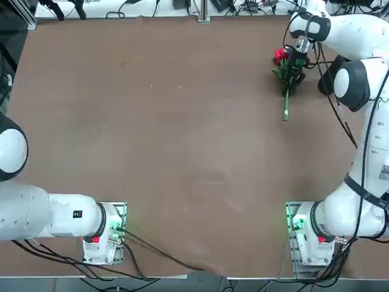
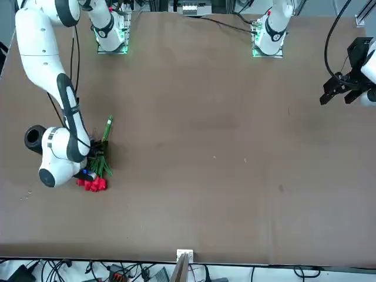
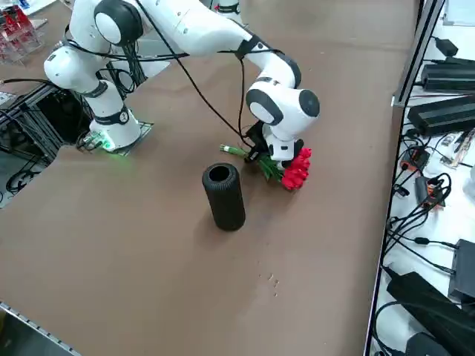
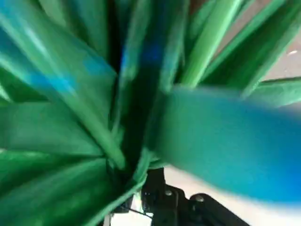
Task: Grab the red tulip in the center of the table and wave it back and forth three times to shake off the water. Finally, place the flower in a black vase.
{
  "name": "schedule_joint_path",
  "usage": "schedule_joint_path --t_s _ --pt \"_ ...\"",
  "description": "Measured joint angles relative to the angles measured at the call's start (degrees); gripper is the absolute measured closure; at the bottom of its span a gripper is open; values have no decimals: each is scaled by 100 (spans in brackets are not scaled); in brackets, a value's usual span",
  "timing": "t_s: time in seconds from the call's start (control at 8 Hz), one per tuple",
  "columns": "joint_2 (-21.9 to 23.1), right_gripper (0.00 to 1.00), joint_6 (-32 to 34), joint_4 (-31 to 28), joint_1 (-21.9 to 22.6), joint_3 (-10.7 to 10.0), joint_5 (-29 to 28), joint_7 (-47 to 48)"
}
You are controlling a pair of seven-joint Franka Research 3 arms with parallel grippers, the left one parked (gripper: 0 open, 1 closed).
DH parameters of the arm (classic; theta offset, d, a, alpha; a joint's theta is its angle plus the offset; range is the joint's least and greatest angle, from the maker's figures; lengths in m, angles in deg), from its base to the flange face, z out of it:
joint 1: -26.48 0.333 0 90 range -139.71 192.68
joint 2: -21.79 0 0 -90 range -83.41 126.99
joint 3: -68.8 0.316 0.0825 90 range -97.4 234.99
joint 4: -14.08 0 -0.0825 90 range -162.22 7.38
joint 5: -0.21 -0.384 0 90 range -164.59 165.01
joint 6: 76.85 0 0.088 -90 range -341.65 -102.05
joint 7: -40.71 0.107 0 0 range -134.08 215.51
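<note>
Counter (image 1: 158,140): large flat brown matte surface, fills most of the top view and the front view. Cables and equipment run along its far edge and along the floor at the robot's right side.

Right arm: white, reaches from its base at the near right of the top view out to the far right corner region of the counter, wrist bent down over the flower.

Black vase (image 3: 224,196): plain matte black cylinder, stands upright on the counter with its round open mouth facing up. In the right side view it sits just beside the flower, apart from it, on the camera's side of the stem. In the front view only a dark round shape beside the arm's wrist shows at the left; cannot tell more from there.

Red tulip (image 1: 285,76): lies flat on the counter near the far right corner in the top view, well off centre. Red blooms (image 3: 297,169) point toward the far edge; green leaves spread below them; the thin bound stem end (image 1: 285,109) points back toward the robot's base.

Right gripper (image 1: 294,68): low over the leafy middle of the bunch, between blooms and stem end. Fingers are brought together, clamped on the red tulip at the leaves. The wrist view is filled with green leaves and stalks pressed close to the camera; a dark bit of the gripper body shows beneath them.
</note>
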Motion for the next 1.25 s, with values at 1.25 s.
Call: schedule_joint_path --t_s 1.25 --pt "2754 89 -1026 177 120 -518 2122 2751"
